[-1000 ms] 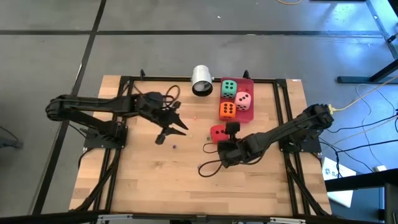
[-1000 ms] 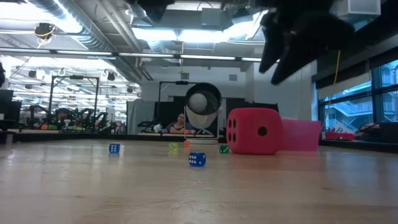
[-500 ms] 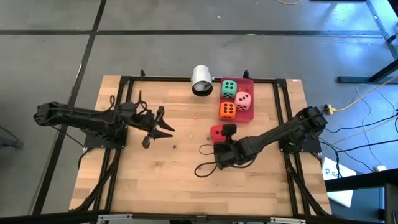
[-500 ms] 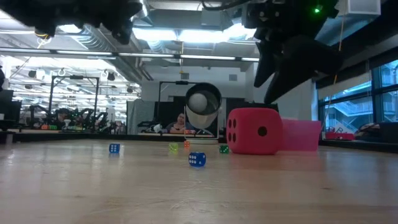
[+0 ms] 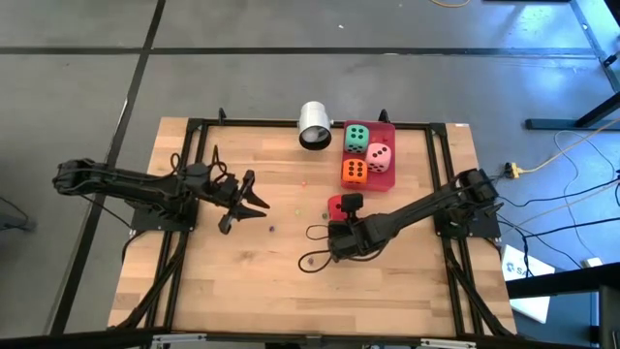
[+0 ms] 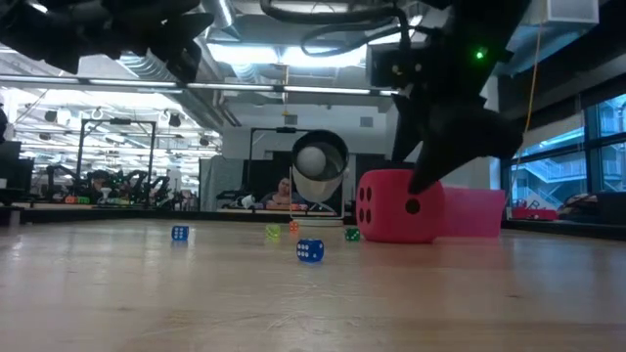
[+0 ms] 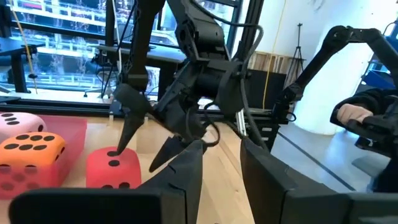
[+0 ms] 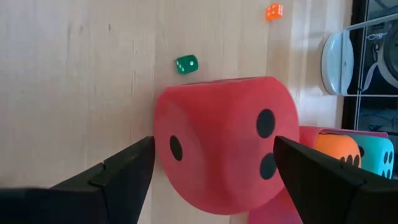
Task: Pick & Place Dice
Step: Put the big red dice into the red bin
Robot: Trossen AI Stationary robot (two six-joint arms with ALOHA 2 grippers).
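From above, you have three soft cubes with dark pips, the green one (image 5: 356, 137), the pink one (image 5: 380, 157) and the orange one (image 5: 354, 173), already lying on the flat red rectangular tray (image 5: 388, 129) in the upper middle of the frame, while the soft red cube with dark pips (image 5: 337, 206) sits on the wooden surface (image 5: 242, 281) just below the tray. Your right tool (image 5: 338, 212) is right at that cube, reaching toward it from the lower right; your left tool (image 5: 254, 202), at left of centre, is well apart from it, so the right arm is the nearer one. At table height, the red cube (image 6: 396, 206) stands right of centre with the dark right tool coming down at its upper right edge. In the left wrist view, the left tool's fingers (image 7: 186, 171) stand partly apart with nothing between them. In the right wrist view, the red cube (image 8: 224, 140) lies straight ahead between the wide-spread fingers (image 8: 121, 168), not yet clamped; I judge your next move is to close on it.
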